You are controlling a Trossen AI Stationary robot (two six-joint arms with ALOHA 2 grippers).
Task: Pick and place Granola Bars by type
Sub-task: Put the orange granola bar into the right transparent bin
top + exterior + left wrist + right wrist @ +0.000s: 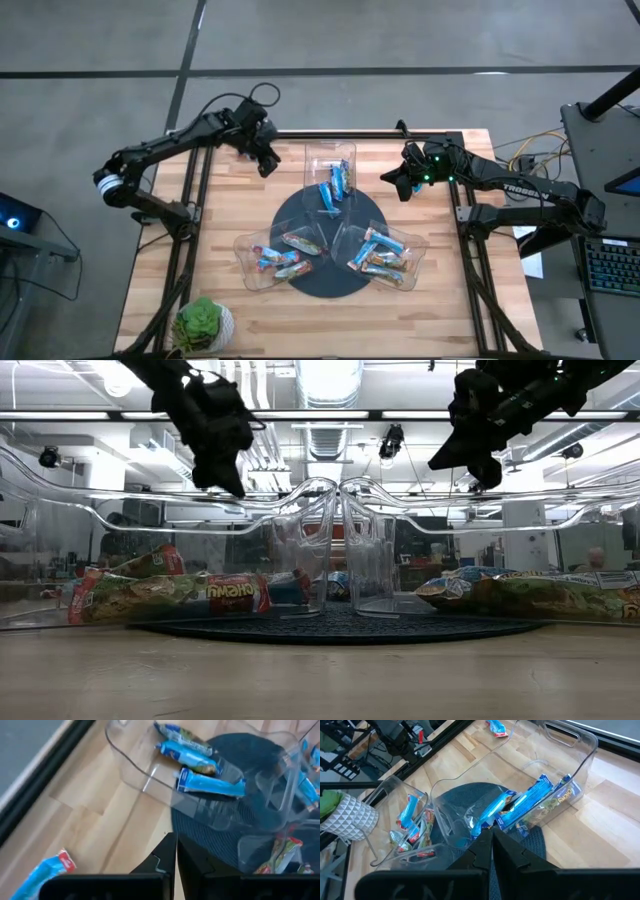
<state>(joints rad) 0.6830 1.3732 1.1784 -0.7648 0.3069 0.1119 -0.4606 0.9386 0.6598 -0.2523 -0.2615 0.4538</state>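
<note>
Three clear trays stand on a dark round mat (330, 285). The far tray (330, 170) holds blue granola bars (210, 782). The near left tray (275, 258) and the near right tray (385, 255) hold blue and tan bars. One loose blue bar (47, 870) lies flat on the wood beside the far tray, also visible in the right wrist view (495, 726). My left gripper (268, 160) hangs shut and empty above the wood left of the far tray, near that loose bar. My right gripper (395, 180) hangs shut and empty right of the far tray.
A potted plant (205, 325) stands at the near left corner. Black frame rails (195, 210) run along the table's left and right sides. Bare wood shows on both sides of the mat and along the near edge.
</note>
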